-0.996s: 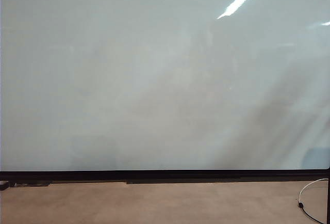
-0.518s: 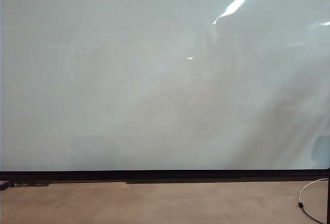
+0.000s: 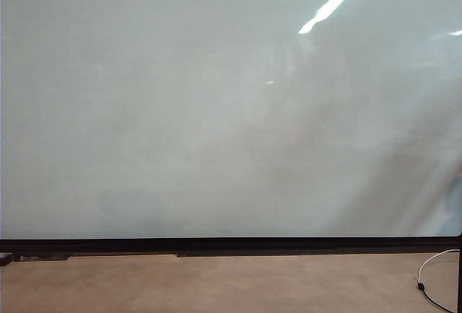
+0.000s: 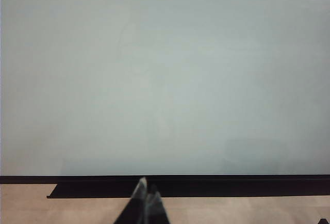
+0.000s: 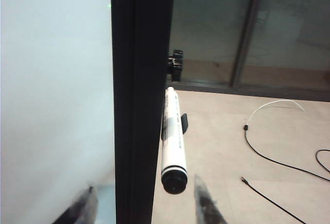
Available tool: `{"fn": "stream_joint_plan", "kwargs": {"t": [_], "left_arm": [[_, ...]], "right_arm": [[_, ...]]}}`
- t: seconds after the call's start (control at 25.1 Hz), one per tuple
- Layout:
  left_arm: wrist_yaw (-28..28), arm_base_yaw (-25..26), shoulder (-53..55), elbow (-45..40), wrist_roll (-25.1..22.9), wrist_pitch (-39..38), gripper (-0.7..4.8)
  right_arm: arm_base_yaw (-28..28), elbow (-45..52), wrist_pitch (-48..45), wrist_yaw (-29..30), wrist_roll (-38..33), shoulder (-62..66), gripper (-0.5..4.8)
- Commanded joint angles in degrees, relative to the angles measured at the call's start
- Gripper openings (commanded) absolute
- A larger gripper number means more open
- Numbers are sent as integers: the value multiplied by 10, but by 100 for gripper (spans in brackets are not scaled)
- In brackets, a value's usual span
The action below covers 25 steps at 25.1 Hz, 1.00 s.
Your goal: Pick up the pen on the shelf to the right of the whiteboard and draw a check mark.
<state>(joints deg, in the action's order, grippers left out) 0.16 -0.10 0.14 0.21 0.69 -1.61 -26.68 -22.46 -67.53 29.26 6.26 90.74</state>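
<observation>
Right wrist view: right gripper [image 5: 143,203] open, straddling pen [image 5: 173,142] beside whiteboard [image 5: 56,79] frame | left gripper [image 4: 145,203] closed, idle | risk: finger could strike frame, missing pen.

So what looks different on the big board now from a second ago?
Very little. On the whiteboard only reflections shifted: the bluish patch at its lower right edge slid off to the right, and a small glint appeared near the middle. No check mark is drawn. The floor and the white cable stayed put. Neither gripper appears in that view.
</observation>
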Motion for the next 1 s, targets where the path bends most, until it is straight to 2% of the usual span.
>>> {"fn": "stream_joint_plan", "kwargs": {"t": [0.04,1.0], "left_arm": [[0,0,0,2,-2,4,-5],[0,0,0,2,-2,4,-4]], "right_arm": [[0,-12,-22,14,0,14,244],[0,-99,-68,42,-18,136,249]]}}
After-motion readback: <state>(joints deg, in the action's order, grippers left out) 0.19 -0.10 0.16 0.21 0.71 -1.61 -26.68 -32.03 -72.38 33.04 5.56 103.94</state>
